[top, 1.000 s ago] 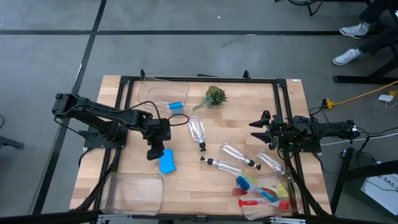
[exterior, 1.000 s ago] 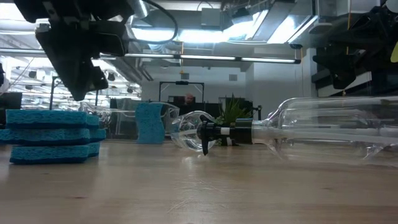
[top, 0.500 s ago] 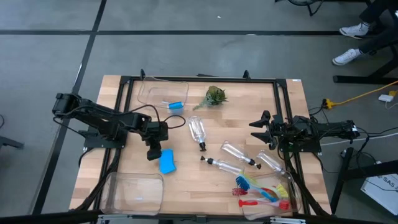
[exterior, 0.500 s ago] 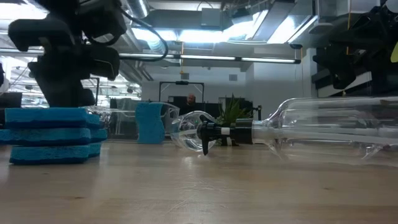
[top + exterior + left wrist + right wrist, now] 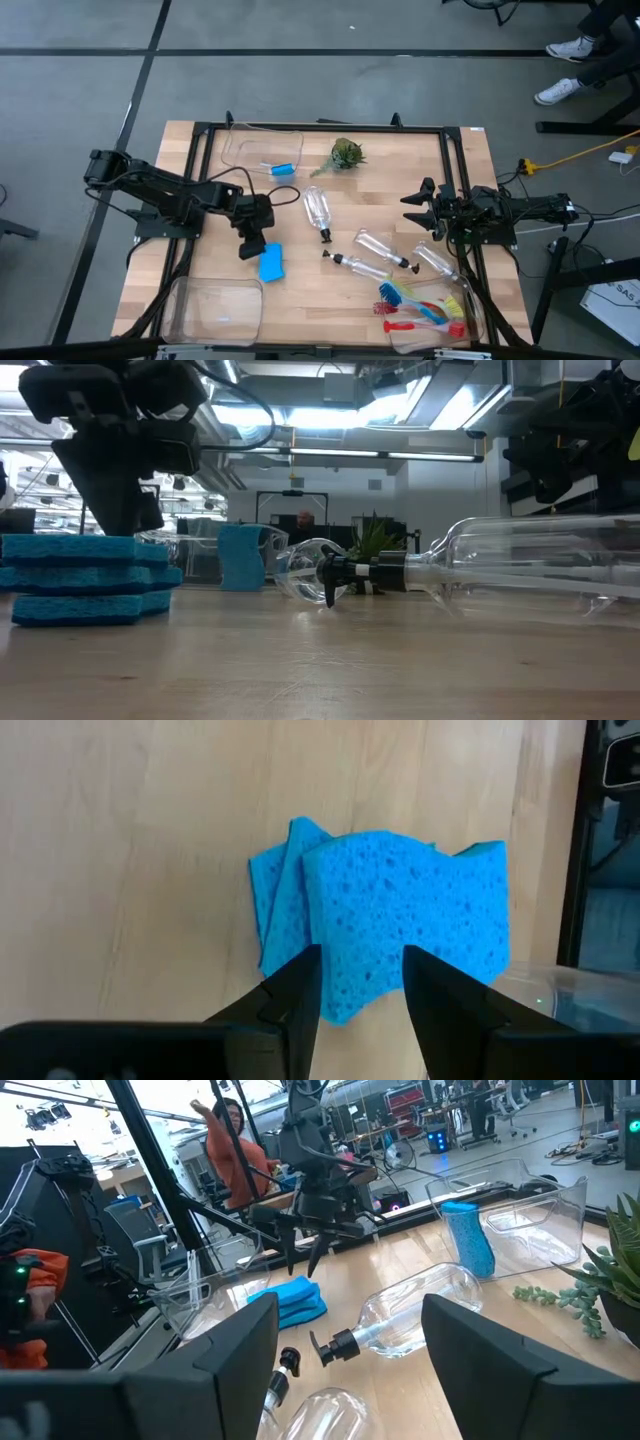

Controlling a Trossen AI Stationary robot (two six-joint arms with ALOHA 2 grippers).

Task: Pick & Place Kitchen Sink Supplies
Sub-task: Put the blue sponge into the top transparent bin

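A stack of blue sponges [image 5: 270,264] lies flat on the table, left of centre; it also shows in the low view [image 5: 85,580] and the left wrist view [image 5: 400,920]. My left gripper [image 5: 250,246] is open and points down over the stack's left edge, its fingers [image 5: 295,1000] over the sponge top. Several clear pump bottles [image 5: 317,210] [image 5: 385,250] lie on their sides at the middle. Red, blue and yellow-green brushes [image 5: 425,312] lie in the near right bin. My right gripper [image 5: 415,210] is open and empty at the table's right edge. My left gripper's open fingers come from above at the sponge stack's left edge [image 5: 350,1005], one on either side of a strip of the top sponge. Whether the fingertips touch the sponge, I cannot tell. The stack lies flat on the table.
A clear bin [image 5: 262,150] at the far left holds a small blue thing [image 5: 283,168]. Another clear bin [image 5: 212,310] stands at the near left, close to the sponges. A small green plant [image 5: 345,155] stands at the far middle. Black frame rails run along the table's edges.
My left gripper has come down toward the sponge stack and turned a little, staying open. The stack has shifted slightly toward the table's near right, and its layers now sit a little more askew.
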